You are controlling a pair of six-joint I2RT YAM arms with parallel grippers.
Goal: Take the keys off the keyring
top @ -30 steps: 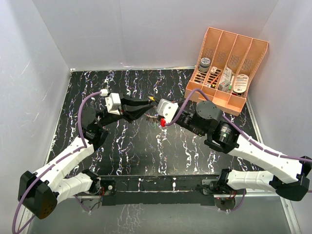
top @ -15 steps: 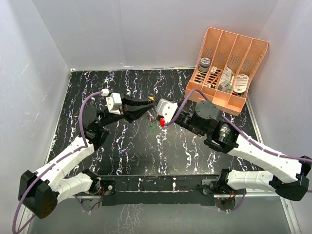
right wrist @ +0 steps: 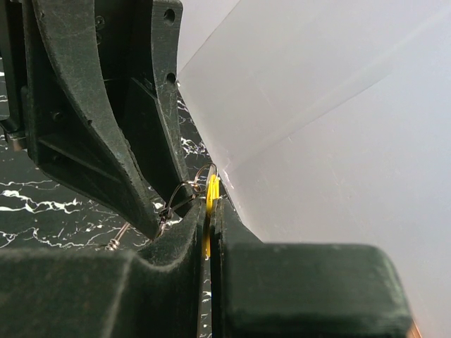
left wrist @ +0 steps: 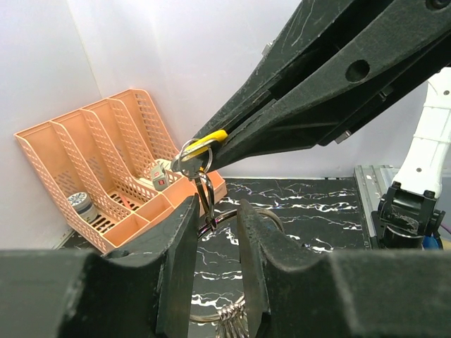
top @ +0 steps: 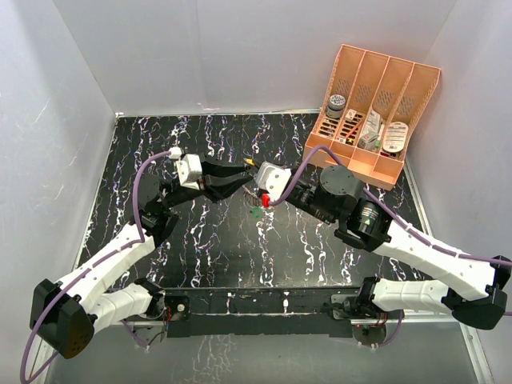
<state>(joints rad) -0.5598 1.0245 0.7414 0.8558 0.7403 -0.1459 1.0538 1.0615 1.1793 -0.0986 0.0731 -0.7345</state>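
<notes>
The yellow key [left wrist: 210, 138] is up in the air just left of the tray [top: 356, 162]. Its head is pinched flat by the right gripper [left wrist: 199, 144], whose fingers are pressed together on it. The key's long axis runs along those fingers, pointing away from the tray toward the left arm. From the key the keyring [left wrist: 206, 198] hangs down, a thin wire loop that drops into the gap of the left gripper [left wrist: 215, 211]. Those 2 fingers stand a little apart with the wire between them; whether they bite on it I cannot tell.

So the ring lies below the key, on its side away from the tray, and the 2 grippers meet tip to tip, neither one nearer. The coming move likely turns on this. The key must travel along the wire to the ring's split, so the left fingers need a firm hold on the loop while the right draws toward the tray.

A green key [top: 255, 212] shows farther from the tray, toward the arm bases. It apparently hangs from the ring, though it is too small to be sure.

Only the top view shows the green key and how the arms face each other. Both wrist views show the wire in the left gap, the left one with more rings [left wrist: 225, 317] lower down. The right wrist view shows the yellow head edge-on in the closed pinch.
</notes>
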